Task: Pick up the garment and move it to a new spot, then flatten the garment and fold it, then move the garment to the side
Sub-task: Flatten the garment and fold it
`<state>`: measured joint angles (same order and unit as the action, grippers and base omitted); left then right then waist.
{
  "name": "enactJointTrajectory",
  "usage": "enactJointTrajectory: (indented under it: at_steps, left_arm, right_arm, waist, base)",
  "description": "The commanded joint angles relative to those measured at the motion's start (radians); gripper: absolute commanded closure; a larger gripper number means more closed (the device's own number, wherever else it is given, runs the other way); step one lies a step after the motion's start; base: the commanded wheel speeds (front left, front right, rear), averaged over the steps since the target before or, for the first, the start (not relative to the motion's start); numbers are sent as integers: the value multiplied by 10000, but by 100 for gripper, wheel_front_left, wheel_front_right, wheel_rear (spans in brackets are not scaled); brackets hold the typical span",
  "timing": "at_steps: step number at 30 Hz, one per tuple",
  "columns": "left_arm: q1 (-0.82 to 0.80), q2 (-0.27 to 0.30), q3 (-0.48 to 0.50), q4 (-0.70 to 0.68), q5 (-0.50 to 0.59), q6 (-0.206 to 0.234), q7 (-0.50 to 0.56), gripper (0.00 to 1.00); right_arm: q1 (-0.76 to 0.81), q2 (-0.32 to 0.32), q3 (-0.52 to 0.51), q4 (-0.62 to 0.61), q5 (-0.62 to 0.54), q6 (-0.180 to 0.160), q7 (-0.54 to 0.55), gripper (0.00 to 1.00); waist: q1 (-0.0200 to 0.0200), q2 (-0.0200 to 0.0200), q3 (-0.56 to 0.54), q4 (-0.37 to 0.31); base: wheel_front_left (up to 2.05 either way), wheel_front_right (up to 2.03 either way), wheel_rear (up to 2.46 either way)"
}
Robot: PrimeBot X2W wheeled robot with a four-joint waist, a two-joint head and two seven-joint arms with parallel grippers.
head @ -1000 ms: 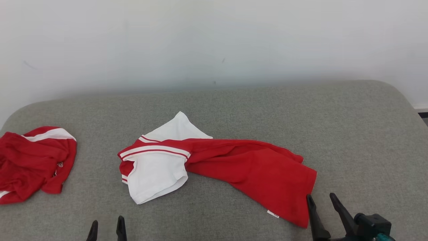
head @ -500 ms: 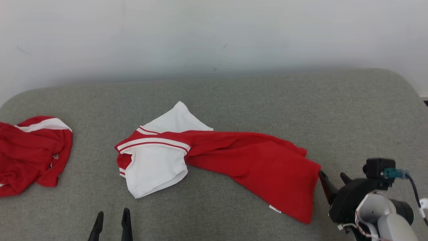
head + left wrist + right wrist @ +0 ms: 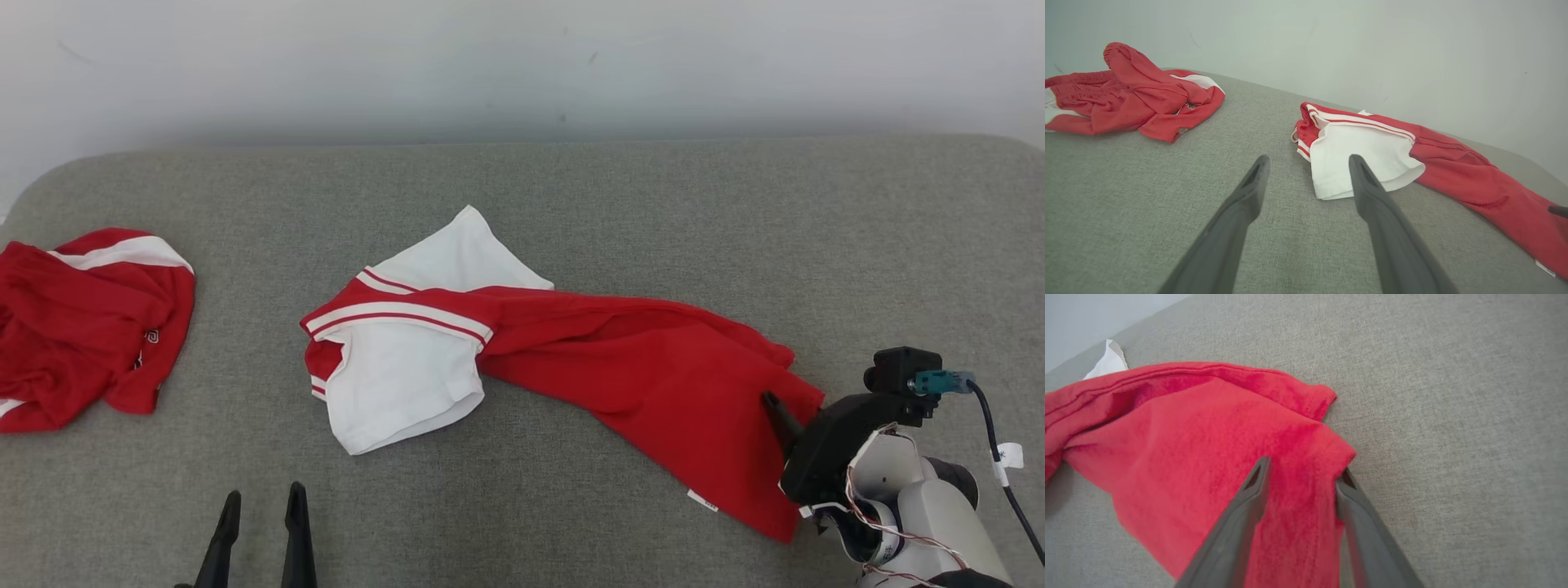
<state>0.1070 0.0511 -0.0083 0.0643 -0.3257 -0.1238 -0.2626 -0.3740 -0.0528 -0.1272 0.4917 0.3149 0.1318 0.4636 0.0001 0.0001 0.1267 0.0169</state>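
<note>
Fingers point(image 3: 1251, 498) of right gripper point(image 3: 1305, 465) apart astride garment point(image 3: 1188, 437) corner, perhaps touching: both in wrist view, one in head view.

The garment point(image 3: 653, 384) is soft, matt knit cloth — faintly fuzzy up close. Beneath it the cushion point(image 3: 620, 204) is coarse grey woven fabric, and the right gripper point(image 3: 1304, 467) at the garment's corner has 2 smooth, matt dark plastic fingers.

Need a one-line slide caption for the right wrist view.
Right gripper astride a corner of the red garment on the grey cushion, jaws apart.
</note>
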Motion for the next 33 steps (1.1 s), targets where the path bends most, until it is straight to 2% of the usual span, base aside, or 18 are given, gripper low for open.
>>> enactJointTrajectory:
  at_steps: [1, 2, 4, 10, 14, 16, 19, 25, 32, 33]
  left_arm:
    - [-113, -12, 16, -18, 63, -37, -32, 0]
    - [-123, -12, 13, -8, 51, -41, -32, 0]
    - [-178, -11, 8, 13, 1, -51, -32, 0]
    - [-202, -10, 10, 67, -94, -71, -32, 0]
    - [-158, -10, 52, 75, -109, -78, -32, 0]
    - [-111, -11, 65, 95, -120, -81, -32, 0]
    - [-70, -10, 116, 105, -140, -50, -32, 0]
    - [-82, -10, 299, 70, -152, -50, -32, 0]
    - [-257, -10, 333, 133, -66, -57, -32, 0]
    - [-276, -12, 318, 147, -63, -59, -32, 0]
  right_arm:
    - [-114, 15, 78, -23, -84, -22, -175, 90]
    - [-172, 17, 179, -74, -168, -22, -365, 100]
    - [-240, -66, 396, -193, -521, -22, -806, 100]
    - [-686, -843, 1431, -805, -1358, -22, -2378, 100]
    - [-553, -1565, 2108, -1744, -1752, -22, -3269, 100]
    - [-136, -1746, 2326, -2245, -1599, -22, -3471, 100]
    - [821, -1973, 2350, -2994, -1217, -22, -3019, 100]
    - [3355, -2147, 2756, -4513, -398, -22, -1351, 100]
    - [4541, -1716, 2613, -4361, -75, -22, 160, 100]
    - [4569, -1618, 2513, -4375, -38, -22, 316, 15]
  waist:
    - [-1, -1, 42, 44]
    - [-1, -1, 45, 47]
    - [-1, -1, 40, 38]
    - [-1, -1, -26, -14]
    - [-1, -1, -110, -50]
    - [-1, -1, -148, -76]
    - [-1, -1, -191, -105]
    - [-1, -1, -96, -368]
    - [-1, -1, -103, -551]
    - [-1, -1, -109, -548]
  base:
    - [0, 0, 0]
    - [0, 0, 0]
    - [0, 0, 0]
    - [0, 0, 0]
    - [0, 0, 0]
    - [0, 0, 0]
    - [0, 0, 0]
    - [0, 0, 0]
    - [0, 0, 0]
    - [0, 0, 0]
